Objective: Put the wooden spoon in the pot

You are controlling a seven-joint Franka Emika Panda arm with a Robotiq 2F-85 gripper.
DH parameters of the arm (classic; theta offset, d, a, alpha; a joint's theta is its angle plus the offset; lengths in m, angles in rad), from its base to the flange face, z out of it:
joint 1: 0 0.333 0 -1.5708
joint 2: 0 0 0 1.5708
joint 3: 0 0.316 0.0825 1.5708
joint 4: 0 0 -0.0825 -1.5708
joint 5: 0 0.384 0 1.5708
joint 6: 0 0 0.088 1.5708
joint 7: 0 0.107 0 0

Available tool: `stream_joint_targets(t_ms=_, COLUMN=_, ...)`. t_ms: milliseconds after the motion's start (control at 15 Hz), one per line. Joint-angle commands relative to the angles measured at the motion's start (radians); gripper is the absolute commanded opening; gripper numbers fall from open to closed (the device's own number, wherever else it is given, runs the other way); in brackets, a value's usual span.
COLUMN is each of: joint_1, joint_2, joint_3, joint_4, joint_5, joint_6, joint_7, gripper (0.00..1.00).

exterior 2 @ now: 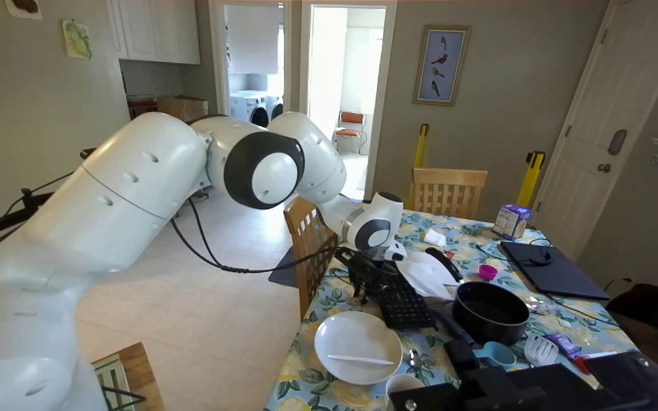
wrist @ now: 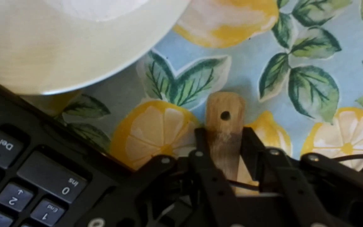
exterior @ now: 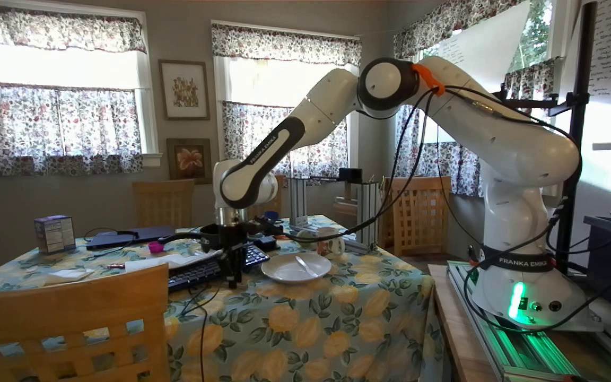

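Observation:
The wooden spoon's handle end (wrist: 224, 138), with a dark hole, shows in the wrist view. My gripper (wrist: 221, 134) has one black fingertip against each side of the handle and looks shut on it. The rest of the spoon is hidden under the gripper. In both exterior views my gripper (exterior: 234, 278) (exterior 2: 361, 290) points down low over the table, beside the keyboard, and the spoon cannot be made out. The black pot (exterior 2: 480, 325) stands across the keyboard from my gripper; it also shows partly behind the gripper in an exterior view (exterior: 209, 239).
A black keyboard (exterior 2: 406, 305) lies between gripper and pot. A white plate (exterior 2: 357, 328) with a white utensil is close by, also in the wrist view (wrist: 112, 60). White paper (exterior 2: 423, 274), a mug (exterior 2: 402, 383), a blue scoop (exterior 2: 497, 354) and a laptop (exterior 2: 552, 271) surround them.

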Motion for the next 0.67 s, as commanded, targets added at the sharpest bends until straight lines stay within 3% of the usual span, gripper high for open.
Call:
stream_joint_targets(t_ms=0, joint_1=-0.005, joint_2=-0.054, joint_3=0.008, joint_4=-0.026, joint_5=0.039, joint_6=-0.089, joint_7=0.061, gripper=0.08)
stream_joint_targets(t_ms=600, joint_1=-0.002, joint_2=-0.119, joint_3=0.013, joint_4=-0.015, joint_5=0.100, joint_6=-0.330, joint_7=0.153, gripper=0.08)
